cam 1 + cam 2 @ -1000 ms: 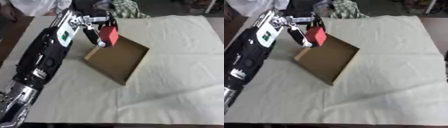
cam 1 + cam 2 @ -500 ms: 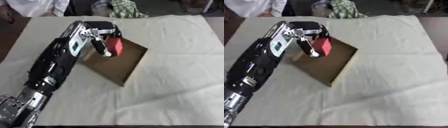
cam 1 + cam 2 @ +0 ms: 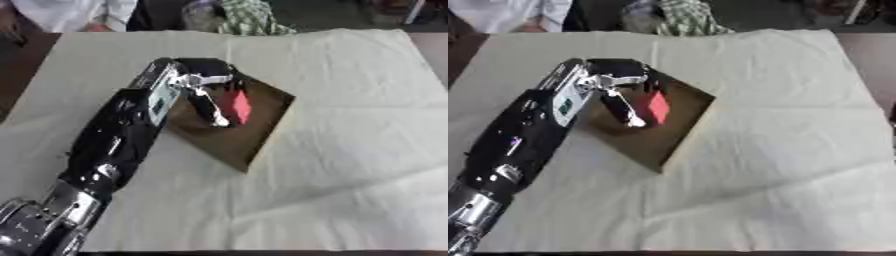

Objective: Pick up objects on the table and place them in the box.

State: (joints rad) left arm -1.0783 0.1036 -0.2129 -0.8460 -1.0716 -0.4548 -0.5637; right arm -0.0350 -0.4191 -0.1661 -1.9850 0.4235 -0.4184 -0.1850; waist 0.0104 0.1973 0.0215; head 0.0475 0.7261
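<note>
White cloth covers the table (image 3: 350,165) from edge to edge, wrinkled and bare apart from a shallow brown cardboard box (image 3: 262,140) lying askew near its middle. At the far edge a heap of green-and-white checked fabric (image 3: 245,15) sits off the cloth, and it plays no part so far as can be judged. From the lower left the robot's left arm reaches up over the cloth, and its left hand (image 3: 208,100) hangs inside the box's outline with fingers curled down round a red object (image 3: 658,106), a flat-sided block by the look of it. Whether the block already touches the box floor or hangs just above it cannot be told. The right hand shows only as a sliver at the right edge of the right eye view. Judging by this, the carrying is all but done for this piece: it is within the box walls, and what remains is to let the fingers go and draw the hand clear. No other loose object shows on the cloth, so this red piece may well be the last, though anything hidden under the arm would not be seen.
</note>
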